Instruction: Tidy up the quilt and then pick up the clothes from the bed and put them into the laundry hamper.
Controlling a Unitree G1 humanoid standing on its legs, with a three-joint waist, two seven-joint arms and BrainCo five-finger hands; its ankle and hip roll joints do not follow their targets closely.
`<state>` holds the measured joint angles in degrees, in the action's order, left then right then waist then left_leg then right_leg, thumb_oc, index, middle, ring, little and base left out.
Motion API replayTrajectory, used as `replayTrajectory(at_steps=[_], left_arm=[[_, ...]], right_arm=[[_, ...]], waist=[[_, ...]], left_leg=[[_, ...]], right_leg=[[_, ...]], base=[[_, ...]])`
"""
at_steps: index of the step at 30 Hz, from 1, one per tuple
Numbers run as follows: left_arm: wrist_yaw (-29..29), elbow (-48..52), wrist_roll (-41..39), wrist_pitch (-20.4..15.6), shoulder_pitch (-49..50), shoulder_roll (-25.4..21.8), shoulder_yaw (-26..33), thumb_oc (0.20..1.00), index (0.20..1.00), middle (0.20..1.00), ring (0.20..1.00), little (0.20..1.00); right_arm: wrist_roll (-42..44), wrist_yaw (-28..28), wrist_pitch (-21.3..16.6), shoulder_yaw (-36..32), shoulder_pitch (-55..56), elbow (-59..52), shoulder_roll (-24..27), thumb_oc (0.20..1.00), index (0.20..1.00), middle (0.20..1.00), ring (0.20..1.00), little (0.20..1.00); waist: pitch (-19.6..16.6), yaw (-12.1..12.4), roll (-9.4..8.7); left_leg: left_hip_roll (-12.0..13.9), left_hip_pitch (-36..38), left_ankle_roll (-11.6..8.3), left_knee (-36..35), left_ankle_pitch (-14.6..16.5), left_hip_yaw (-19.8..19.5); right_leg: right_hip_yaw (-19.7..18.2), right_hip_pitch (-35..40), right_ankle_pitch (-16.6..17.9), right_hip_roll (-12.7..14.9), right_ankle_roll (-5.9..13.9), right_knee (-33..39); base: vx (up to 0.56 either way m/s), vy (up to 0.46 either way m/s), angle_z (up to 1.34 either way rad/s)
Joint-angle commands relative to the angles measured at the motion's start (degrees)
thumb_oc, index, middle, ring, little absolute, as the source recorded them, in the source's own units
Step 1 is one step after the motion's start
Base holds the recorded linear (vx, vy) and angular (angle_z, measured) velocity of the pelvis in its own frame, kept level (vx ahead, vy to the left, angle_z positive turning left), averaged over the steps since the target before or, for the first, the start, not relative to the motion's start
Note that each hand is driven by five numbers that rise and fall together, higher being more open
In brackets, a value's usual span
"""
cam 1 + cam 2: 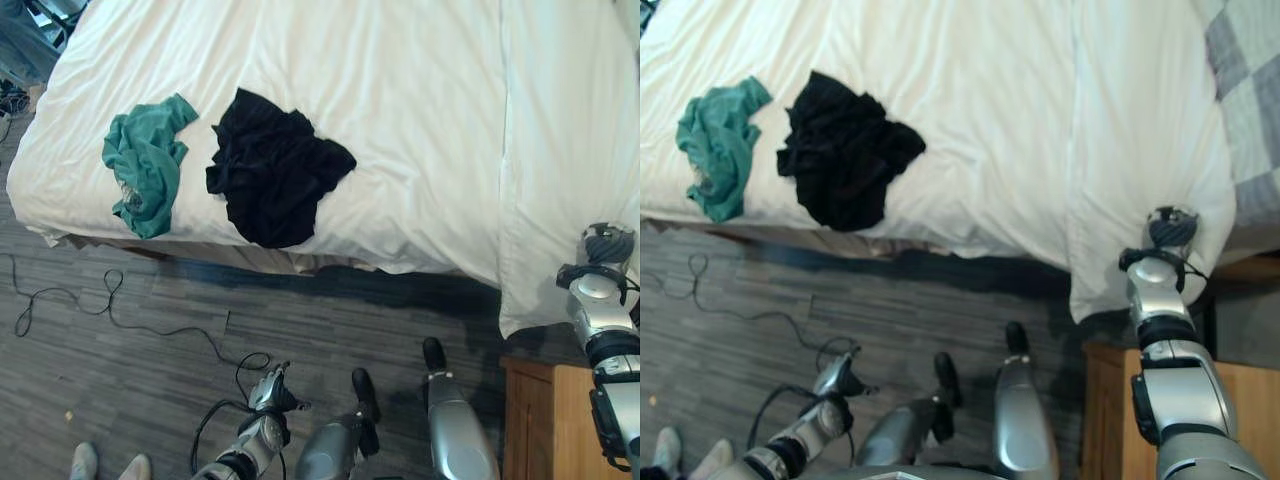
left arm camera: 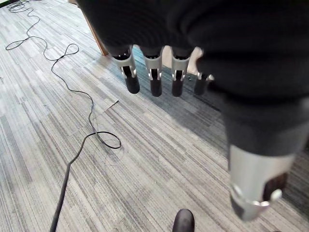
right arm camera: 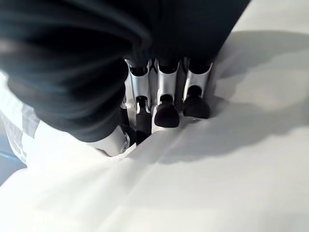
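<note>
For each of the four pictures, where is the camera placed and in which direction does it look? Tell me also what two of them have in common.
Left eye view: on the head, looking down at the white quilt, green garment and black garment; both arms enter low.
Right eye view: beside it, facing the same way; right hand at the quilt's edge.
Left wrist view: along the left hand, fingers straight, over the grey floor.
Right wrist view: along the right hand, fingers pinching quilt.
Shared: both eye views show the bed and both garments.

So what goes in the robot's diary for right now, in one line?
phase: tidying quilt | right hand: pinching white quilt at its corner | left hand: open, over floor | green garment, black garment: lying on quilt
</note>
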<state>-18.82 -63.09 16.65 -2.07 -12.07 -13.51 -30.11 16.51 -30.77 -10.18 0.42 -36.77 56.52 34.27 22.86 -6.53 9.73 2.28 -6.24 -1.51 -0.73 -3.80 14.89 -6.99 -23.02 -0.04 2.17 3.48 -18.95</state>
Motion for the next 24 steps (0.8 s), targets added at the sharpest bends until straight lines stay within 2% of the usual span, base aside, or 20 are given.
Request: replayTrajectory(at_steps=[1, 2, 3, 4, 5, 6, 8, 10, 12, 13, 15, 20, 21, 22, 23, 24], left_arm=[[-2.1, -0.7, -0.8, -0.6, -2.3, 0.0, -0.5, 1.000, 1.000, 1.000, 1.000, 1.000], [-2.2, -1.9, 0.0, -0.2, -2.3, 0.9, 0.1, 1.000, 1.000, 1.000, 1.000, 1.000], [-2.2, -1.9, 0.0, -0.2, -2.3, 0.9, 0.0, 1.000, 1.000, 1.000, 1.000, 1.000], [-2.3, -3.2, 0.8, 0.1, -1.3, 1.5, 1.1, 1.000, 1.000, 1.000, 1.000, 1.000], [-2.3, -3.2, 0.8, 0.1, -1.3, 1.5, 1.1, 1.000, 1.000, 1.000, 1.000, 1.000], [-2.1, -4.2, 2.1, 0.5, 0.0, 1.8, 2.0, 1.000, 1.000, 1.000, 1.000, 1.000], [-1.7, -4.6, 3.0, 0.6, 0.8, 1.7, 2.4, 1.000, 1.000, 1.000, 1.000, 1.000], [-1.1, -4.9, 3.1, 0.7, 2.1, 1.7, 3.7, 1.000, 1.000, 1.000, 1.000, 1.000], [-0.9, -4.9, 3.1, 0.5, 2.5, 1.6, 4.1, 1.000, 1.000, 1.000, 1.000, 1.000], [-0.9, -4.7, 3.0, 0.3, 2.6, 1.5, 4.5, 1.000, 1.000, 1.000, 1.000, 1.000], [-0.7, -3.9, 2.7, 0.0, 2.5, 1.2, 4.6, 1.000, 1.000, 1.000, 1.000, 1.000], [-0.7, -3.9, 2.7, 0.0, 2.5, 1.2, 4.6, 1.000, 1.000, 1.000, 1.000, 1.000], [-1.6, -3.6, 1.2, -0.6, 2.1, 0.5, 5.8, 1.000, 1.000, 1.000, 1.000, 1.000], [-1.0, -4.7, 0.2, -0.4, 1.7, 1.0, 6.0, 1.000, 1.000, 1.000, 1.000, 1.000], [-0.5, -5.4, 0.4, -0.4, 1.5, 1.3, 5.6, 1.000, 1.000, 1.000, 1.000, 1.000], [-0.1, -5.5, 0.9, -0.3, 1.2, 1.3, 5.0, 1.000, 1.000, 1.000, 1.000, 1.000]], right_arm=[[4.7, 3.3, 6.1, 1.0, 4.7, 9.6, -1.8, 0.200, 0.200, 0.200, 0.200, 0.200], [5.3, 4.6, 6.7, -0.7, 10.1, 12.7, -5.5, 0.200, 0.200, 0.200, 0.200, 0.200], [5.3, 4.6, 6.7, -0.7, 10.1, 12.7, -5.6, 0.200, 0.200, 0.200, 0.200, 0.200], [5.5, 6.6, 7.1, -1.9, 17.5, 13.9, -10.1, 0.200, 0.200, 0.200, 0.200, 0.200], [5.4, 6.6, 7.1, -1.9, 17.5, 13.8, -10.2, 0.200, 0.200, 0.200, 0.200, 0.200], [3.2, 9.3, 7.8, -1.8, 25.6, 15.7, -14.5, 0.200, 0.200, 0.200, 0.200, 0.200], [1.4, 10.3, 8.4, -1.7, 29.2, 17.3, -16.2, 0.200, 0.200, 0.200, 0.200, 0.200], [-2.1, 11.5, 10.2, -1.8, 35.7, 21.5, -19.3, 0.200, 0.200, 0.200, 0.200, 0.200], [-2.9, 11.9, 10.4, -1.7, 37.4, 22.1, -20.0, 0.200, 0.200, 0.200, 0.200, 0.200], [-4.4, 12.4, 10.6, -1.2, 38.2, 22.4, -20.4, 1.000, 1.000, 1.000, 1.000, 1.000], [-6.9, 13.1, 10.6, 0.8, 40.0, 21.3, -21.3, 1.000, 1.000, 1.000, 1.000, 1.000], [-6.9, 13.1, 10.6, 0.8, 40.0, 21.3, -21.3, 1.000, 1.000, 1.000, 1.000, 1.000], [-12.9, 12.5, 10.2, 6.1, 36.6, 15.3, -19.6, 1.000, 1.000, 1.000, 1.000, 1.000], [-13.3, 12.1, 10.3, 5.9, 35.1, 14.6, -18.9, 1.000, 1.000, 1.000, 1.000, 1.000], [-13.6, 12.4, 10.2, 6.0, 34.9, 14.6, -18.5, 1.000, 1.000, 1.000, 1.000, 1.000], [-14.0, 12.8, 10.3, 6.2, 34.7, 14.6, -18.1, 1.000, 1.000, 1.000, 1.000, 1.000]], waist=[[-0.5, -0.7, -0.89], [-0.8, -1.7, -0.76], [-0.9, -1.5, -0.74], [-1.2, -2.5, -1.15], [-1.4, -2.4, -1.14], [-2.3, -3.4, -1.98], [-3.0, -3.7, -2.33], [-5.3, -4.5, -3.23], [-5.7, -4.7, -3.53], [-5.7, -4.8, -4.05], [-5.0, -5.1, -5.60], [-5.1, -5.1, -5.60], [-5.5, -3.1, -9.18], [-6.5, -2.9, -9.70], [-7.0, -3.3, -9.70], [-7.7, -3.6, -9.86]], left_leg=[[0.8, -1.2, -3.07, 7.2, 7.0, 0.1], [0.8, -0.1, -2.92, 6.7, 7.4, 0.3], [0.9, -0.2, -2.95, 6.6, 7.1, 0.4], [0.9, 1.3, -2.78, 5.6, 7.2, 0.5], [1.0, 1.2, -2.81, 5.5, 7.0, 0.6], [1.0, 3.1, -2.70, 2.9, 6.6, 0.4], [1.0, 4.2, -2.75, 1.0, 5.9, 0.6], [1.2, 5.6, -2.98, -4.0, 4.1, 0.5], [1.3, 5.9, -2.93, -4.2, 4.3, 0.6], [1.2, 6.1, -2.91, -3.5, 4.5, 0.9], [1.7, 4.7, -3.40, 1.5, 5.9, 1.7], [1.8, 4.7, -3.40, 1.5, 5.9, 1.7], [8.7, 3.5, -6.42, 4.7, 4.5, -0.7], [13.6, 3.1, -7.47, 2.1, 1.1, -0.7], [16.0, 3.1, -7.80, 0.2, -0.9, 1.0], [17.5, 3.7, -8.39, -0.9, -1.4, 3.2]], right_leg=[[-1.4, 5.9, -7.5, 2.0, 3.85, 2.5], [-1.3, 6.8, -8.0, 1.8, 3.74, 2.5], [-1.4, 6.7, -7.7, 1.7, 3.69, 2.8], [-1.3, 7.8, -7.9, 1.5, 3.60, 3.4], [-1.4, 7.7, -7.6, 1.4, 3.55, 3.7], [-1.2, 9.7, -7.2, 1.4, 3.58, 6.4], [-1.0, 10.7, -6.6, 1.4, 3.71, 8.0], [-0.8, 12.3, -4.1, 1.6, 4.10, 12.7], [-1.0, 12.9, -3.7, 1.5, 4.19, 13.8], [-1.3, 13.5, -3.5, 1.6, 4.31, 14.4], [-1.3, 14.7, -3.4, 2.3, 4.13, 15.0], [-1.3, 14.7, -3.4, 2.3, 4.13, 15.0], [-2.8, 16.3, -2.8, 6.0, 5.53, 16.6], [-2.5, 16.3, -3.0, 8.8, 6.66, 16.9], [-1.9, 17.0, -3.5, 10.1, 7.17, 17.2], [-0.7, 18.4, -4.7, 11.7, 7.61, 17.5]], base=[[0.04, -0.002, 0.05], [0.03, -0.004, 0.03], [0.10, -0.001, -0.02], [0.05, -0.007, -0.07], [0.13, -0.016, -0.12], [0.07, -0.019, -0.10], [0.09, -0.023, -0.03], [0.10, -0.040, 0.03], [0.04, -0.013, -0.01], [-0.02, 0.000, -0.14], [-0.04, 0.004, -0.19], [-0.01, 0.087, -0.06], [0.05, 0.769, 0.10], [0.11, 0.978, -0.09], [0.25, 0.732, 0.00], [0.28, 0.578, 0.04]])
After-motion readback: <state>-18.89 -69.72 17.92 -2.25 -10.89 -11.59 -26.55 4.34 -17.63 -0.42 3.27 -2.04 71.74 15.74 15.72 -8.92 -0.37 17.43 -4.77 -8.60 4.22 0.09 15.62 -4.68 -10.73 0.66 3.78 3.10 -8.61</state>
